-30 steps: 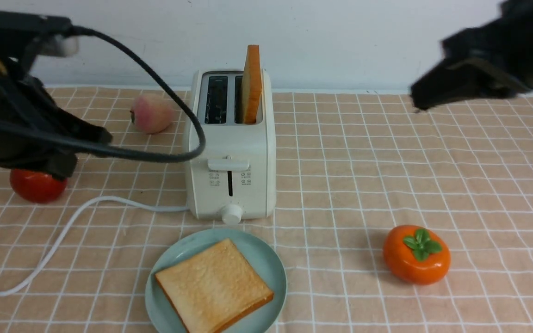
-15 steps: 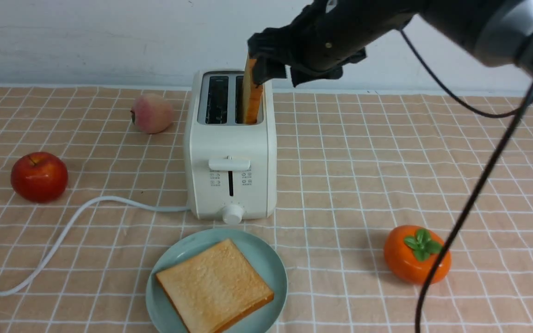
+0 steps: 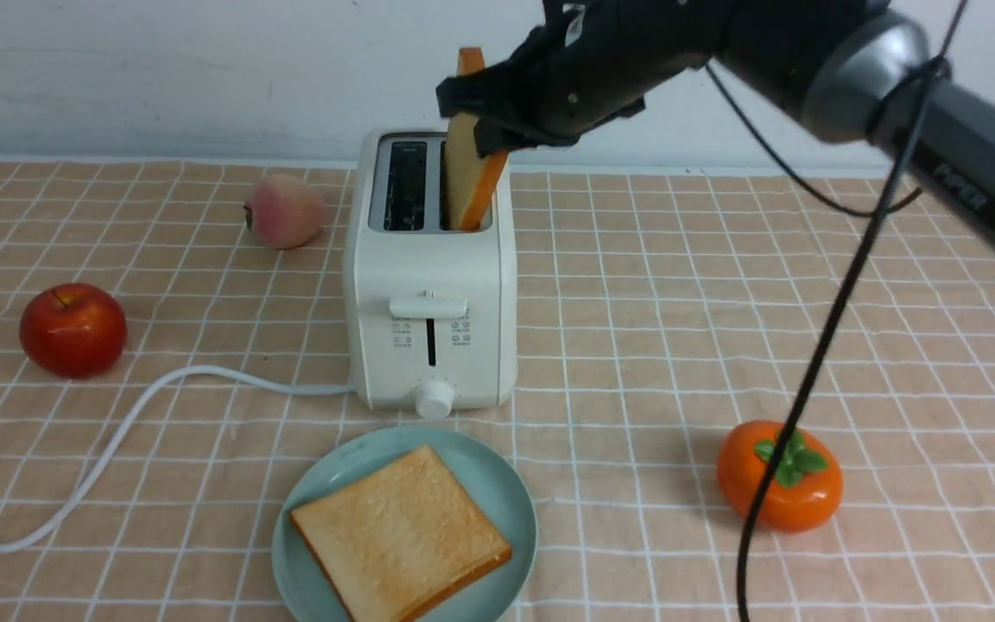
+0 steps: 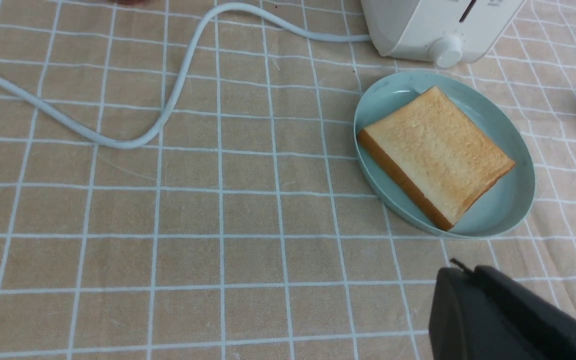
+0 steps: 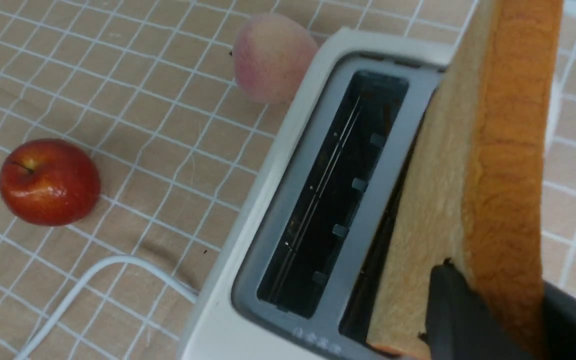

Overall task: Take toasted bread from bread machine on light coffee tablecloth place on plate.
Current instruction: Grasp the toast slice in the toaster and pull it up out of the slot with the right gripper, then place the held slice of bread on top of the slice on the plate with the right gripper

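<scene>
The cream-white bread machine [image 3: 428, 268] stands on the light coffee tablecloth [image 3: 679, 302]. One slice of toasted bread [image 3: 467, 181] leans out of its right slot, tilted, with its lower end still inside. My right gripper [image 3: 473, 112] is shut on that slice's upper part; in the right wrist view its gripper [image 5: 498, 285] shows dark fingers [image 5: 460, 315] pressed on both faces of the toasted bread [image 5: 498, 150]. The left slot is empty. A second slice [image 3: 400, 536] lies flat on the blue-green plate [image 3: 351, 471] in front. My left gripper [image 4: 460, 272] is shut and empty, above the cloth near the plate [image 4: 503, 210].
A red apple [image 3: 72, 330] and a peach [image 3: 283, 212] sit left of the bread machine. An orange persimmon [image 3: 778, 475] sits at the right front. The white cord [image 3: 117, 441] curls across the left front. A black cable [image 3: 817, 371] hangs from my right arm.
My left arm has left the front view. The right arm swung in from the right, closed on the standing slice, and has raised and tilted it in the slot.
</scene>
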Controlling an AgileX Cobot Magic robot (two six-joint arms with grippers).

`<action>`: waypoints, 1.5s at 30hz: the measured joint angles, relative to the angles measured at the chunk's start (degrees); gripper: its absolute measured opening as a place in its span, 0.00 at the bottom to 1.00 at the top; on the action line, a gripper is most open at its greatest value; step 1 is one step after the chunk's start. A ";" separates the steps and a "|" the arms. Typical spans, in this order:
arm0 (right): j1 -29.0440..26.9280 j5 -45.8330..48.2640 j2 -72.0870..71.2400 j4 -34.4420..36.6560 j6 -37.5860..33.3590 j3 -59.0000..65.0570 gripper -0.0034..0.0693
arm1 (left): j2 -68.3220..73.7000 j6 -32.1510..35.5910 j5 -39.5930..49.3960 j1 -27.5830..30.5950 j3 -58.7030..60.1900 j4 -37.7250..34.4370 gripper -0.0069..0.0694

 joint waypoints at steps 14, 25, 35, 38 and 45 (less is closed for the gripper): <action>-4.01 18.68 -27.31 -2.59 -4.18 9.02 0.16 | 0.00 0.00 -11.86 0.00 0.56 1.95 0.07; -3.89 10.57 -29.40 38.31 -30.23 50.85 0.16 | 0.00 0.00 -16.02 0.00 4.26 1.97 0.07; -3.25 1.39 -13.00 61.27 -42.35 57.59 0.19 | 0.00 0.00 -16.14 0.00 5.05 1.97 0.07; -2.53 0.53 -9.71 62.36 -42.48 57.59 0.27 | 0.00 0.00 -16.14 0.00 5.05 1.97 0.07; -2.99 -5.12 -7.65 55.87 -42.59 57.59 0.57 | 0.00 0.00 -16.14 0.00 5.05 1.97 0.07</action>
